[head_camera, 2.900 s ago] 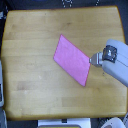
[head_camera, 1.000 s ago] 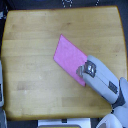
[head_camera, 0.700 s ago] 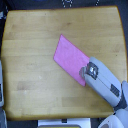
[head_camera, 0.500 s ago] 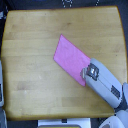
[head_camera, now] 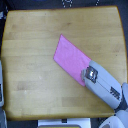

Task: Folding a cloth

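Observation:
The bright pink cloth (head_camera: 70, 56) lies flat on the wooden table (head_camera: 30, 65), right of the middle, set at a slant. My gripper (head_camera: 86, 75) comes in from the exterior view's lower right on a grey-white arm (head_camera: 105, 90). Its tip is over the cloth's lower right edge, near the bottom corner, and hides that part of the cloth. The picture is too coarse to show how the jaws stand or whether they hold the fabric.
The table's edges run close to the frame on all sides. A pale object (head_camera: 1, 87) stands past the left edge. White items (head_camera: 60, 123) sit below the front edge and dark shapes (head_camera: 75, 3) beyond the far edge.
Since 2.9 s ago my gripper has moved from the cloth's right edge down to its lower right corner. Over the last second it has barely moved, and the cloth lies as before.

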`<state>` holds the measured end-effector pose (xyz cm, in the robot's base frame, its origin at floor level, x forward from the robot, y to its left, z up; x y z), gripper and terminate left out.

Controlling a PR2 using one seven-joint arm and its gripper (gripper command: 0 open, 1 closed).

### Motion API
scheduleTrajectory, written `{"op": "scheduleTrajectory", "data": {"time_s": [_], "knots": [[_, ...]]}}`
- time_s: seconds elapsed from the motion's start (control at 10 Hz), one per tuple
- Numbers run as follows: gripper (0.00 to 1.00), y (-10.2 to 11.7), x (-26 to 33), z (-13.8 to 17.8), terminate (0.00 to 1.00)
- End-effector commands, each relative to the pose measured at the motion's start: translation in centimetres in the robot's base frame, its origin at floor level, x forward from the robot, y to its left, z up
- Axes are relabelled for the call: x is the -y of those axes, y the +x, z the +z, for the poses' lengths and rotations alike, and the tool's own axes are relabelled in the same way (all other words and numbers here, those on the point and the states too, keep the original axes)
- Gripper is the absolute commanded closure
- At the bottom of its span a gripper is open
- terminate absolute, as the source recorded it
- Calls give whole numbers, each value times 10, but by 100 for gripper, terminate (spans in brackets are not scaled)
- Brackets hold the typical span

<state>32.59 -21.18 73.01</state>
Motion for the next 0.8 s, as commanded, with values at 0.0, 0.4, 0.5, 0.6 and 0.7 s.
{"op": "scheduleTrajectory", "data": {"time_s": [0.0, 0.4, 0.5, 0.6, 0.7], "knots": [[100, 10, -24, -15, 0], [100, 36, -22, 6, 0], [100, 46, -20, 17, 0], [100, 57, -13, 37, 0], [100, 62, -14, 46, 0]]}}
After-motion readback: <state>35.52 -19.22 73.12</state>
